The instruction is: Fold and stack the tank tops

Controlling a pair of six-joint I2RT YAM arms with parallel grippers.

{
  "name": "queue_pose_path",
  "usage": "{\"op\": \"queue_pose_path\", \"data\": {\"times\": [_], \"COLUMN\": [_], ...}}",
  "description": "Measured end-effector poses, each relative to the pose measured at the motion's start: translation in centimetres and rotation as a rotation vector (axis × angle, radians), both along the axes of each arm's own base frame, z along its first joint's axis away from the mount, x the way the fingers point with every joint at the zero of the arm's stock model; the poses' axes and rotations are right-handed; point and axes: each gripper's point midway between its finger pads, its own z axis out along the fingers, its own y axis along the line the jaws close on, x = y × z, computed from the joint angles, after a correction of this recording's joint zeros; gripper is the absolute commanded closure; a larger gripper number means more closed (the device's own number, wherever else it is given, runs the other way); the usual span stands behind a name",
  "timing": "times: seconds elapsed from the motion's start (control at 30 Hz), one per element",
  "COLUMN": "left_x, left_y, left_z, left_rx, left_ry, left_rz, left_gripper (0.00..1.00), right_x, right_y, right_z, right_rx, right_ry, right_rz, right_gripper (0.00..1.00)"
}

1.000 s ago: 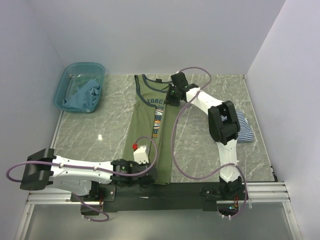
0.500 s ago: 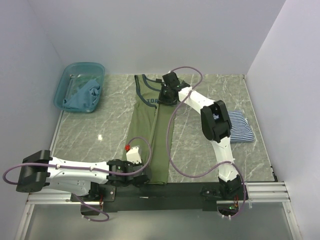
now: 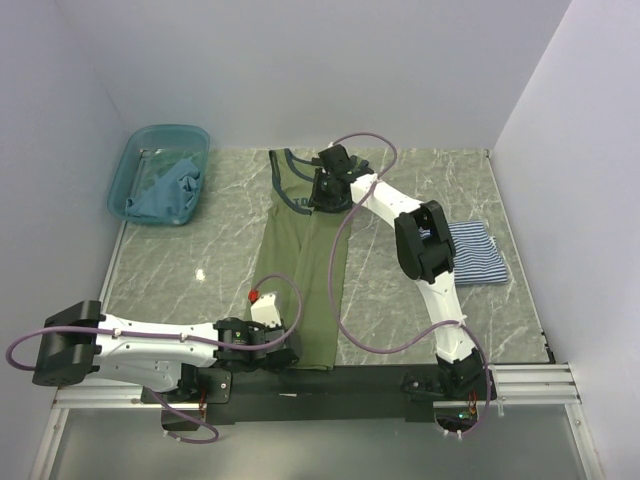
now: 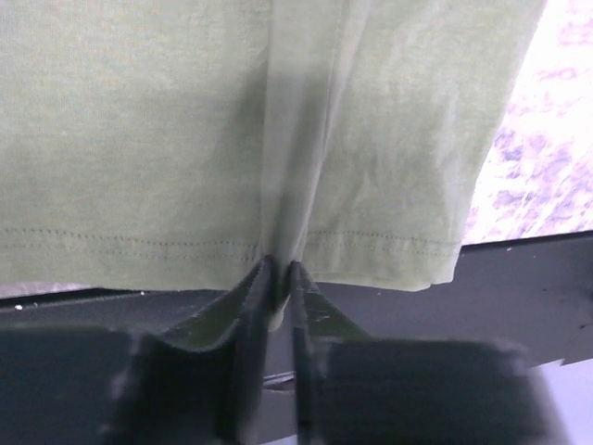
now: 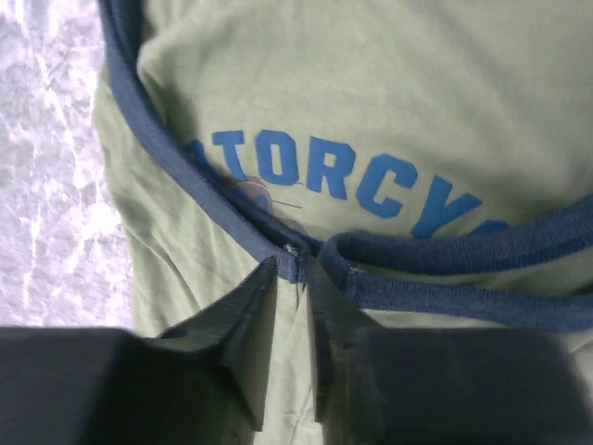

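On your grey marbled worktop, the olive green tank top with dark trim lay central, doubled lengthwise into a narrow strip; the navy-and-white striped tank top sat folded at the right. Your left claw pinched the olive hem, near end; your right claw gripped the trim, far end. The lengthwise fold looked laid: next you needed to release, then fold crosswise.

Through my right wrist camera I read blue capital letters printed across the chest of the olive green tank top: "TORCY", with what looks like part of an O before the T. Most of what follows the Y is hidden under the dark trim. From the top camera only a couple of letters of the same print are in view for me to read.
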Motion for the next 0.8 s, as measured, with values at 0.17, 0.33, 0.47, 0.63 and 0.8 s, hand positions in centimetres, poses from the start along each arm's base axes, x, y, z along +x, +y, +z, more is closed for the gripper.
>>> {"op": "queue_pose_path", "data": {"times": [0.17, 0.33, 0.47, 0.63, 0.8], "left_x": [-0.1, 1.4, 5.1, 8.1, 7.0], "left_y": [0.4, 0.8, 1.8, 5.0, 7.6], "left_z": [0.2, 3.2, 6.0, 6.4, 5.3], "left_rx": [0.004, -0.045, -0.114, -0.103, -0.041], "left_ry": [0.004, -0.045, -0.100, -0.108, -0.043], "left_rz": [0.000, 0.028, 0.130, 0.278, 0.345], "left_gripper": [0.45, 0.41, 0.43, 0.43, 0.32], "right_x": [0.6, 0.5, -2.2, -9.8, -20.3], "right_y": [0.1, -0.6, -2.8, -6.6, -7.2], "right_z": [0.9, 2.3, 5.7, 10.8, 9.4], "right_rx": [-0.007, -0.028, -0.038, 0.012, 0.056], "right_ry": [-0.038, -0.068, -0.095, -0.150, -0.125], "right_rz": [0.022, 0.023, -0.005, -0.044, 0.013], "right_gripper": [0.45, 0.43, 0.44, 0.45, 0.45]}}
